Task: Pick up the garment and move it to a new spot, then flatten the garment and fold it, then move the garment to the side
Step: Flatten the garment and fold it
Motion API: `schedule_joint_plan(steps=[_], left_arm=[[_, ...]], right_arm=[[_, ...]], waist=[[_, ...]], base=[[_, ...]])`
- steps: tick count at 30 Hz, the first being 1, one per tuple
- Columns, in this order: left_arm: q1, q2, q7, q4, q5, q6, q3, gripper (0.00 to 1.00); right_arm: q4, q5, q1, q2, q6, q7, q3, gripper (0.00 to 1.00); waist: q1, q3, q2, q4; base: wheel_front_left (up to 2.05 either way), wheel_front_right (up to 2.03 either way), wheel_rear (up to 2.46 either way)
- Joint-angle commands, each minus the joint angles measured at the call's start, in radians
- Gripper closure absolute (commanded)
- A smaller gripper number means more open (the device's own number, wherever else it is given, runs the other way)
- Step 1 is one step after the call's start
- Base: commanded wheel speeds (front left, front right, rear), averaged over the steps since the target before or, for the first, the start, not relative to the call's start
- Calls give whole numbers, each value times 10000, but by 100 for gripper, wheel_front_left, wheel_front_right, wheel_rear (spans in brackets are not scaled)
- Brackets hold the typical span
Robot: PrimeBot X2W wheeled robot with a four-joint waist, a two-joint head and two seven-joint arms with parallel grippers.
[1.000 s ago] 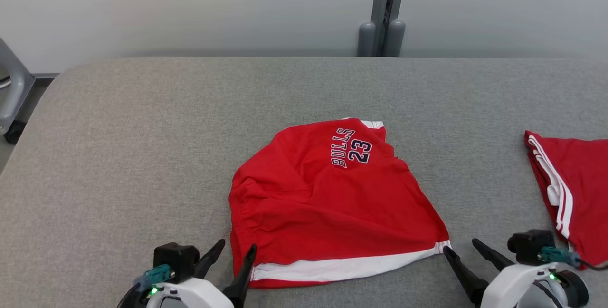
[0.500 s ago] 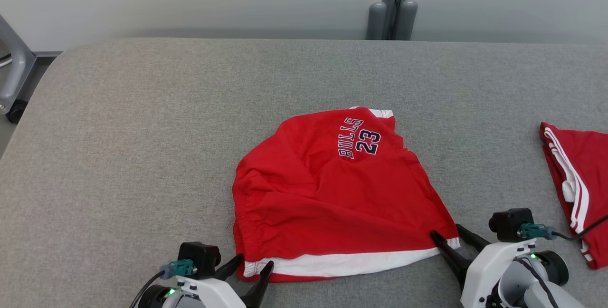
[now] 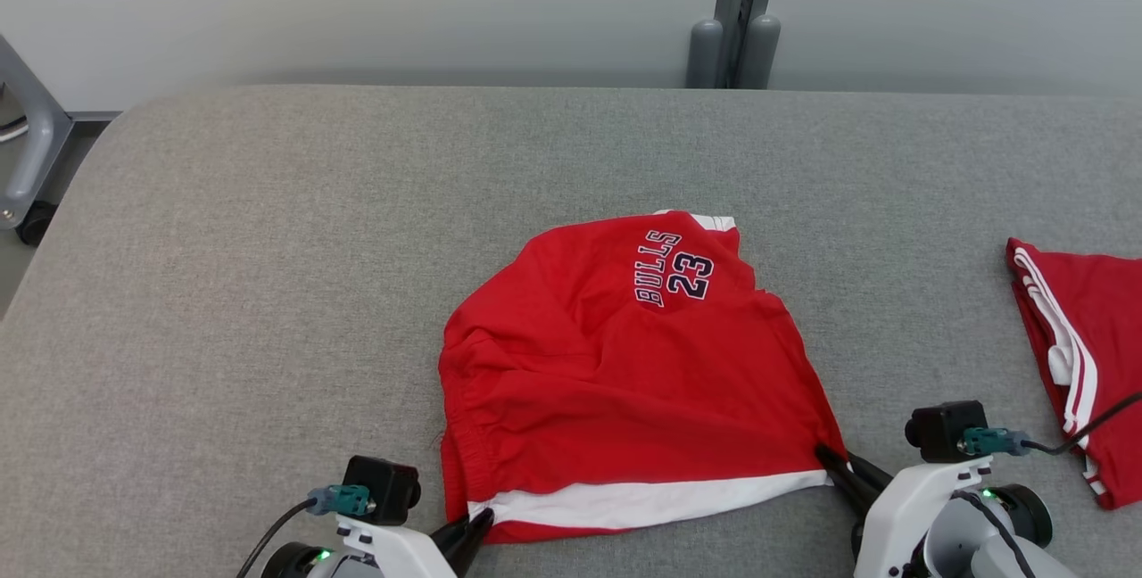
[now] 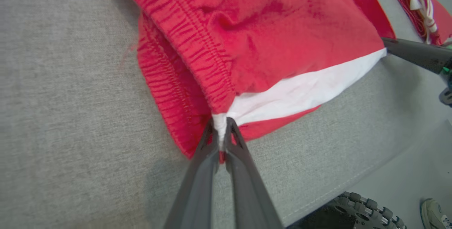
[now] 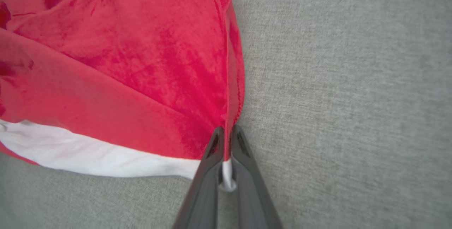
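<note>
I have two grippers on one pair of red shorts (image 3: 624,382) lying mid-table (image 3: 268,293): left gripper (image 3: 475,526) pinching the near left corner, right gripper (image 3: 828,456) the near right. One more red garment (image 3: 1093,337) lies well apart.

The left hand (image 4: 220,124) pinches a corner of the red shorts (image 4: 275,27), its fingers closed where the white stripe (image 4: 310,93) meets the gathered waistband (image 4: 190,41). The shorts lie on the grey counter (image 4: 70,123). The right hand (image 4: 386,42) touches the stripe's far end.
</note>
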Motion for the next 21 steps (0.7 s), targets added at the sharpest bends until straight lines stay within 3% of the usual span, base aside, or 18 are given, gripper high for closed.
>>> schedule_joint_plan(steps=[1, 4, 14, 21], left_arm=[[88, 132, 125, -114, -107, -56, 43, 100], [62, 185, 340, -258, -227, -59, 21, 100], [-1483, 1478, 3011, -934, -1938, -64, 149, 100], [-3523, 2351, 5062, -473, -3594, -69, 326, 100]], right_arm=[[111, 112, 77, -40, 2, 97, 100, 100], [33, 231, 39, -113, 2, 159, 128, 100], [-1786, 1264, -625, -954, 2, 1859, 15, 100], [-3062, 2491, -1809, -1315, 2, 2954, -97, 100]], waist=[[0, -97, -1, 6], [0, -215, -1, 20], [0, -778, -1, -223], [0, -112, -1, -642]], base=[[0, 0, 0], [0, 0, 0], [0, 0, 0], [0, 0, 0]])
